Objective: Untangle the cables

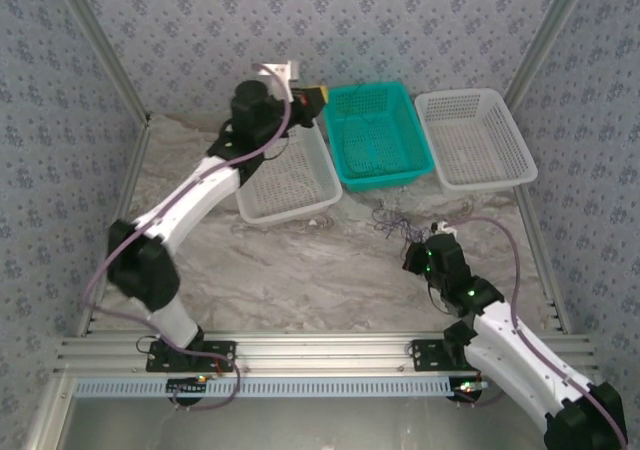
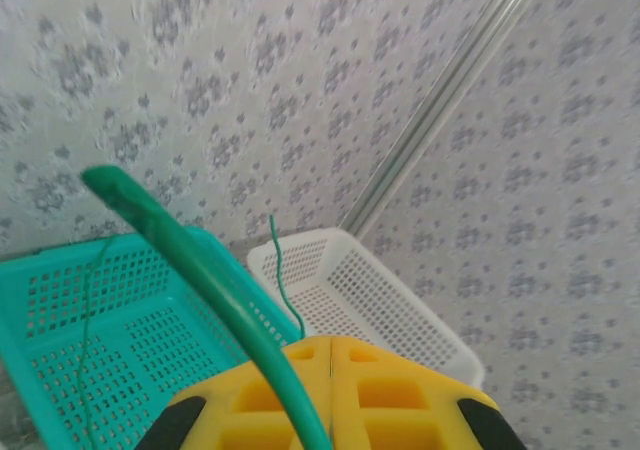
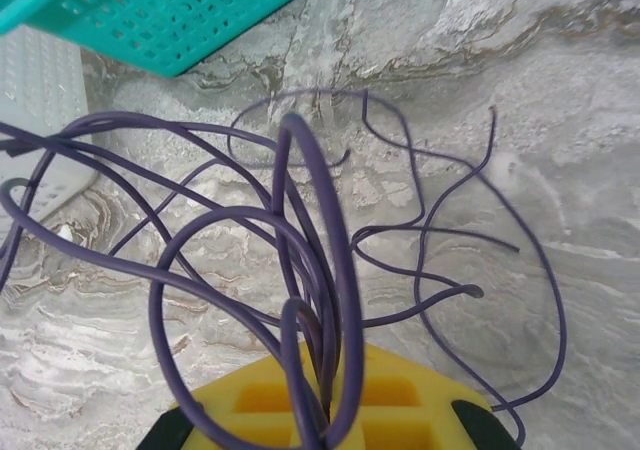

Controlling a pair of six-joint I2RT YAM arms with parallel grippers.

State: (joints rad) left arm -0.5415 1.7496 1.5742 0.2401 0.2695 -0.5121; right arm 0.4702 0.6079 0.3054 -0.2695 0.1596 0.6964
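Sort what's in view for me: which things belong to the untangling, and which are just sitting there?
Belong to the job:
- green cable, pinched in the left gripper
- purple cables, tangled, gripped by the right gripper
- teal basket

Lying about, probably:
- left white basket
- right white basket

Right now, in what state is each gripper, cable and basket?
Left gripper: shut on green cable.
Green cable: held, one end in air.
Right gripper: shut on purple cables.
Purple cables: tangled in loops.
Teal basket: upright.
Left white basket: upright.
Right white basket: upright.
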